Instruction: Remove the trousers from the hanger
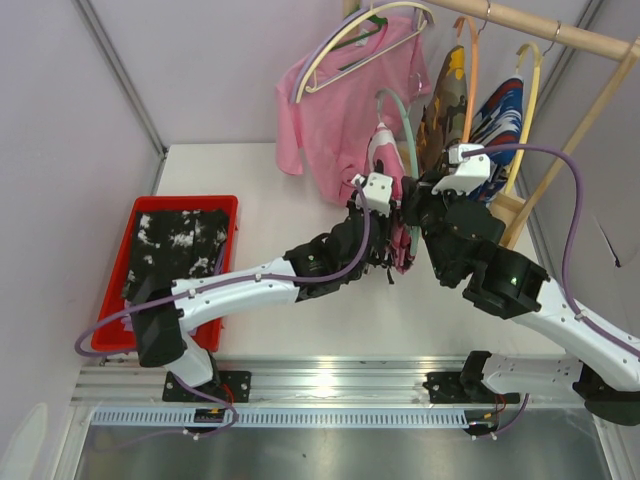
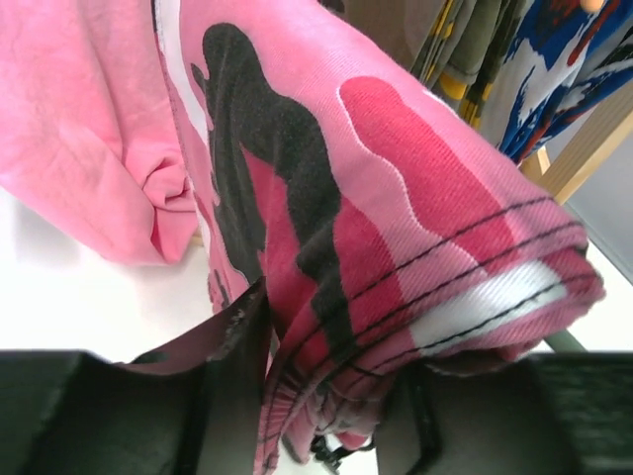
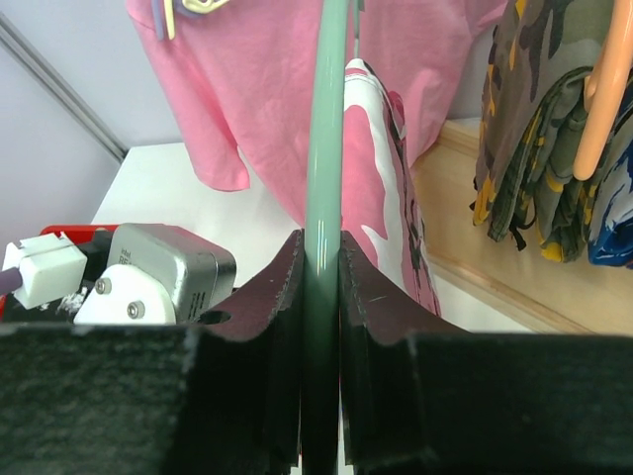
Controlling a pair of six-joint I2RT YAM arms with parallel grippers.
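Right wrist view: the right end effector [image 3: 322,259] is clenched on the green hanger [image 3: 324,119], whose rod runs straight up between the jaws and touches both. Just to the right of that rod, the pink-camouflage trousers [image 3: 381,168] are draped over the hanger and hang down past the jaws.

In the left wrist view, the left end effector [image 2: 326,391] is closed on a bunched fold of the same trousers near the stitched hem, with cloth filling the gap between the jaws.

From above, the two end effectors meet at the garment. The left is on its lower part and the right is beside it on the hanger. The trousers' long axis runs down from the hanger toward the table [image 1: 250,180].

The cloth is therefore held by the left arm and the hanger is steadied by the right. A pull by the left, down and away from the rod, is judged to be what the next move needs.

Behind, a T-shirt [image 1: 340,110], an olive pair [image 1: 445,100] and a blue pair [image 1: 500,110] hang from the rail [image 1: 540,30]. Whether the green hanger's hook rests on that rail cannot be told.
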